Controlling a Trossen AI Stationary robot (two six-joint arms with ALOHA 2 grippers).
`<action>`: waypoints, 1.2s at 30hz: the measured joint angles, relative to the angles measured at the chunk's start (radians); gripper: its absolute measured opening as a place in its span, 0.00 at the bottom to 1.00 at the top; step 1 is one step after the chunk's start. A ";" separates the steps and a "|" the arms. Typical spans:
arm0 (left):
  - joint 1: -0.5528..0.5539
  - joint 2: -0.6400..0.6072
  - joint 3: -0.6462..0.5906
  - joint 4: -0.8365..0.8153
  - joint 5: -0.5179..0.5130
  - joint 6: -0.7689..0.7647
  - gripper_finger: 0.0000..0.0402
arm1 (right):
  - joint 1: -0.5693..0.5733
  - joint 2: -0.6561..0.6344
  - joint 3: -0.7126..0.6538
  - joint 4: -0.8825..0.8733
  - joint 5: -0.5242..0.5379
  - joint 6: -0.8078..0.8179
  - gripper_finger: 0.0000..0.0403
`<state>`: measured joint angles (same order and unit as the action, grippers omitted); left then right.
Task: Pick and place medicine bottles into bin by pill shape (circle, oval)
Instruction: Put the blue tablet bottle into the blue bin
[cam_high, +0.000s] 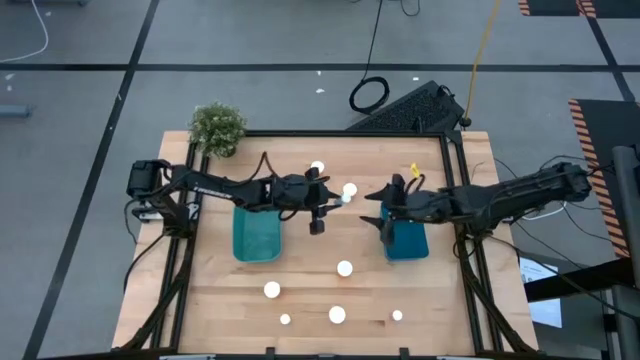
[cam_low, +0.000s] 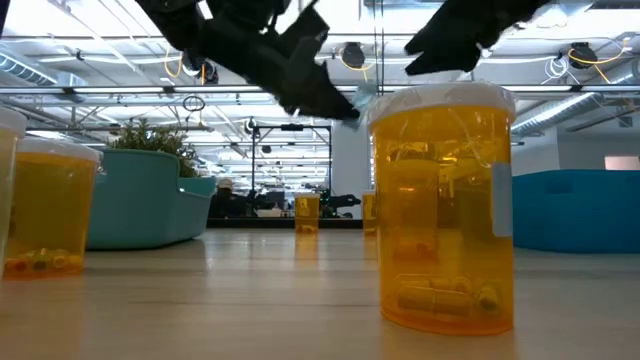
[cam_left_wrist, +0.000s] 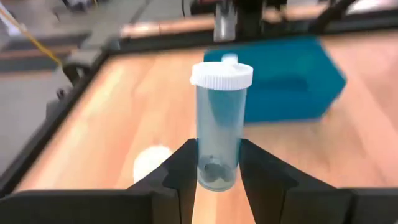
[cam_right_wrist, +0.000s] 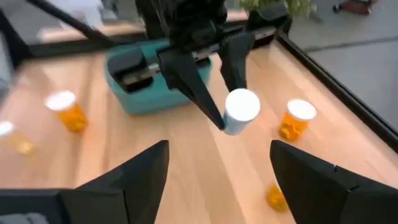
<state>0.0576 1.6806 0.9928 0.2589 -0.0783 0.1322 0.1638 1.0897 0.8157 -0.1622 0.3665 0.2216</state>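
My left gripper (cam_high: 325, 203) hovers over the table's middle, shut on a pale blue medicine bottle (cam_left_wrist: 217, 124) with a white cap (cam_right_wrist: 241, 106). Small dark pills lie at the bottle's base. My right gripper (cam_high: 383, 210) stands open and holds nothing, at the left end of the blue right bin (cam_high: 405, 240), facing the left gripper. The teal left bin (cam_high: 256, 235) sits under the left arm. Several white-capped amber bottles stand on the table, two far ones (cam_high: 317, 167) (cam_high: 349, 189) and a near row (cam_high: 337, 315). My left gripper pinches the bottle's body near its base (cam_left_wrist: 216, 167) between its two fingers (cam_left_wrist: 183, 165). The bottle sticks out forward past the fingertips, cap end toward the table's right side. It is lifted clear of the table.
A large amber bottle (cam_low: 445, 210) with oval capsules stands close to the low camera, another (cam_low: 50, 205) at its left. A potted plant (cam_high: 217, 128) sits at the far left corner. A black frame rail (cam_high: 455, 200) borders the table. Bare wood lies between the bins.
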 joint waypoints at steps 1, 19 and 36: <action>0.008 0.000 0.000 -0.029 0.005 0.000 0.29 | -0.011 0.026 0.027 -0.027 -0.003 0.000 0.66; 0.025 0.000 0.000 -0.230 0.029 0.047 0.29 | -0.183 0.449 0.358 -0.181 -0.238 -0.138 0.61; 0.025 0.000 0.000 -0.221 0.028 0.042 0.29 | -0.196 0.472 0.355 -0.174 -0.240 -0.181 0.48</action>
<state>0.0830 1.6806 0.9928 0.0380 -0.0498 0.1738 -0.0322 1.5621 1.1702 -0.3359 0.1265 0.0402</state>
